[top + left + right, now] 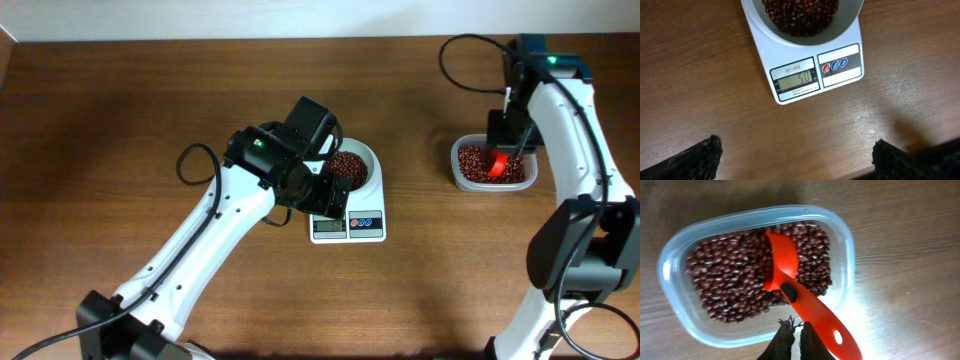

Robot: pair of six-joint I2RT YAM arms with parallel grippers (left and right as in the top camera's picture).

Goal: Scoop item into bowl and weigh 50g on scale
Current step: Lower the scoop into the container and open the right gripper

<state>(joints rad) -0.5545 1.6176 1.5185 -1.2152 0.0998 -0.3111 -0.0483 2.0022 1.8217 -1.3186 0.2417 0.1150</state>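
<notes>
The left arm [215,225] reaches to the middle, left gripper [797,148] wide open. Far right, the right gripper [796,331] points down, pinched closed.

Overhead above table [120,100], left wrist close over scale [805,75], right over tub [847,255], both shared overhead

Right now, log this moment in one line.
scale: reads 50 | bowl: on scale, holds beans | left gripper: open, before scale | right gripper: over tub, grip unclear | scoop: resting in tub
</notes>
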